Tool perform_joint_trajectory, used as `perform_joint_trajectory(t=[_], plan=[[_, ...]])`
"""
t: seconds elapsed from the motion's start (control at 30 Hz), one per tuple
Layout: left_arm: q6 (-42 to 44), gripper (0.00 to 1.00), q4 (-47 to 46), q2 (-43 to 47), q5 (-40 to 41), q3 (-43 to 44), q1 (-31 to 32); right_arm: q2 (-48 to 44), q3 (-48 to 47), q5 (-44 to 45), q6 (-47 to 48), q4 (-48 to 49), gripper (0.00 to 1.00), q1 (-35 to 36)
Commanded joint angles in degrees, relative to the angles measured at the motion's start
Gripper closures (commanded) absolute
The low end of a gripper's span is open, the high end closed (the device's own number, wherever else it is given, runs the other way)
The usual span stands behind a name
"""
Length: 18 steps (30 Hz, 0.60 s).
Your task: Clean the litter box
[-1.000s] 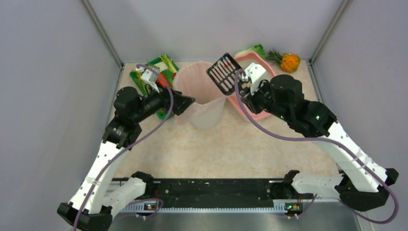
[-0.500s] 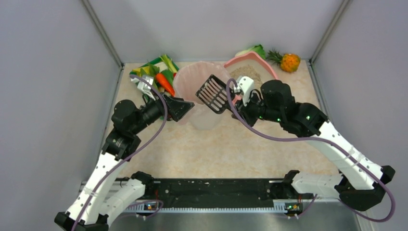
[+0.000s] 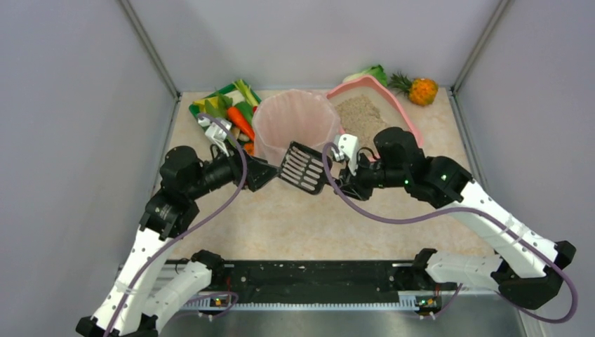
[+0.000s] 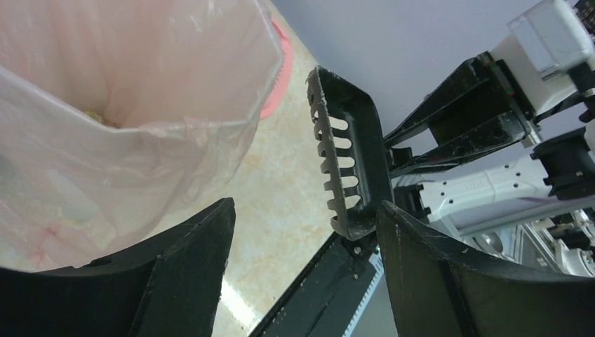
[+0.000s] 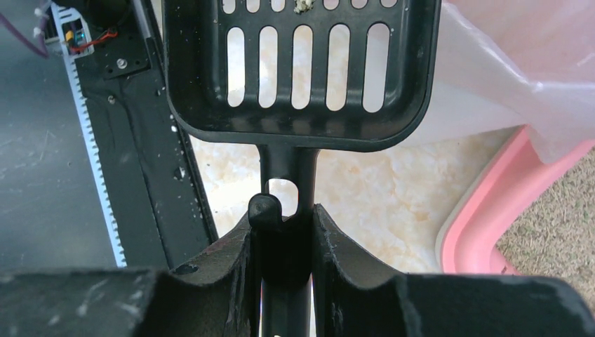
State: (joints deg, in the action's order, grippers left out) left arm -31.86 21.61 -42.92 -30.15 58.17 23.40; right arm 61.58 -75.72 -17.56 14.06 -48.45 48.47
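The pink litter box [image 3: 398,104] lies at the back right with grey-beige litter [image 3: 359,112] in it. Its pink rim [image 5: 484,210] shows low right in the right wrist view, and as a sliver [image 4: 275,84] past the bag in the left wrist view. My right gripper [image 3: 337,172] [image 5: 284,225] is shut on the handle of a black slotted scoop [image 3: 303,167] [image 5: 302,70]. The scoop hangs tilted before the pink-lined bin [image 3: 295,126]. My left gripper [image 3: 269,171] [image 4: 305,225] stands open and empty just left of the scoop [image 4: 351,168].
The bin's thin pink bag [image 4: 126,105] [image 5: 505,70] bulges close to both grippers. A green tray of vegetables [image 3: 228,112] sits back left, a pineapple [image 3: 423,90] and leafy greens [image 3: 372,72] in the back right corner. A black rail [image 3: 309,277] runs along the near edge.
My right arm has swung the scoop from above the bin's rim down and toward the near side, in front of the bin. My left gripper drew back from the bin and narrowed a little.
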Motion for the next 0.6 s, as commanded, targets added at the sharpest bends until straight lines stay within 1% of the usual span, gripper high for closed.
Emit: perform_joint_trajectory(t=[0.0,0.23,0.33,0.5,0.57], plan=[[-0.7,0.24,2.2,0.1,-4.7,-2.2,0.2,1.5,0.3,0.2,3.2,-0.5,1.00,3.1],[-0.2,0.36,3.4,-0.7,-7.5,-4.6,0.2,6.3,-1.1,2.5,3.9,-1.8,1.00,5.0],[0.6,0.42,5.4,-0.7,-7.0,-6.3,0.2,7.0,-1.7,2.7,4.3,-1.8,1.00,5.2],[0.4,0.46,5.9,0.0,-6.2,-9.7,0.2,8.0,-2.3,2.6,4.5,-1.7,1.00,5.3],[0.5,0.50,6.0,-0.1,-6.2,-10.3,0.2,8.6,-2.4,2.4,4.5,-1.7,1.00,5.5]])
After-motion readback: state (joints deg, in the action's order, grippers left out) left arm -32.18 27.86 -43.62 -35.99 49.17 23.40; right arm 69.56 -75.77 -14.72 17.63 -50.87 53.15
